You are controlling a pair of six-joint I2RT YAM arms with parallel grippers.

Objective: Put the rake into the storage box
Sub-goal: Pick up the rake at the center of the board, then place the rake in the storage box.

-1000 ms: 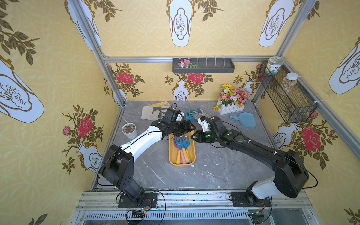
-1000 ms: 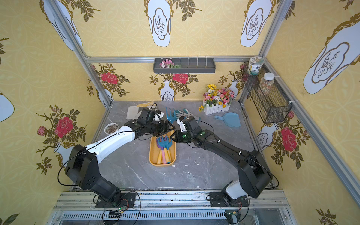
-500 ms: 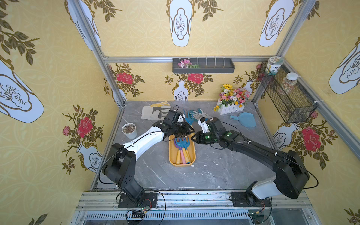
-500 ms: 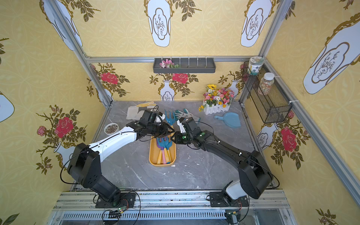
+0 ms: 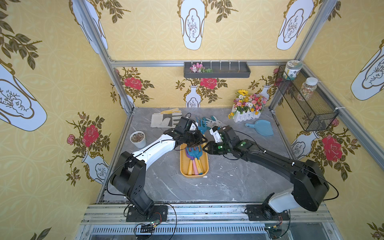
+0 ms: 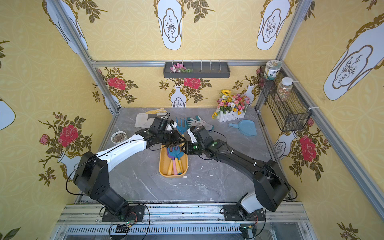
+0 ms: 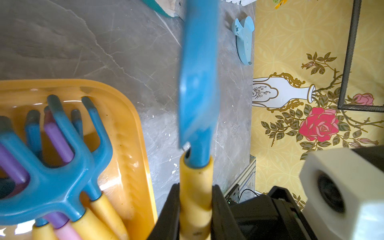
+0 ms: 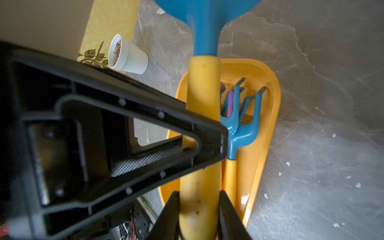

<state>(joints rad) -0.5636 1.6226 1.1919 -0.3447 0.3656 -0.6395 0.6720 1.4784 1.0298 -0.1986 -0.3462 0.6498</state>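
Observation:
The rake has a blue tined head (image 5: 202, 126) (image 6: 182, 125) and a yellow handle (image 7: 196, 182) (image 8: 203, 99). It hangs level over the far end of the storage box (image 5: 182, 164) (image 6: 162, 164), an orange-yellow tray. Both grippers hold the handle. My left gripper (image 5: 202, 141) (image 7: 195, 207) is shut on it close to the head. My right gripper (image 5: 206, 146) (image 8: 199, 207) has its fingers against both sides of the handle's end. The two grippers nearly touch. Several other blue and purple hand tools (image 5: 194, 158) (image 7: 62, 166) lie in the box.
A white pot (image 5: 138, 138) stands left of the box. Work gloves (image 5: 166, 119) and a patterned glove (image 5: 215, 122) lie behind the grippers. At the back right are a blue dustpan (image 5: 260, 127) and a flower box (image 5: 247, 106). A mesh basket (image 5: 305, 104) hangs on the right wall.
My left gripper, open a second ago, has closed on the rake's handle. The right arm has hardly moved.

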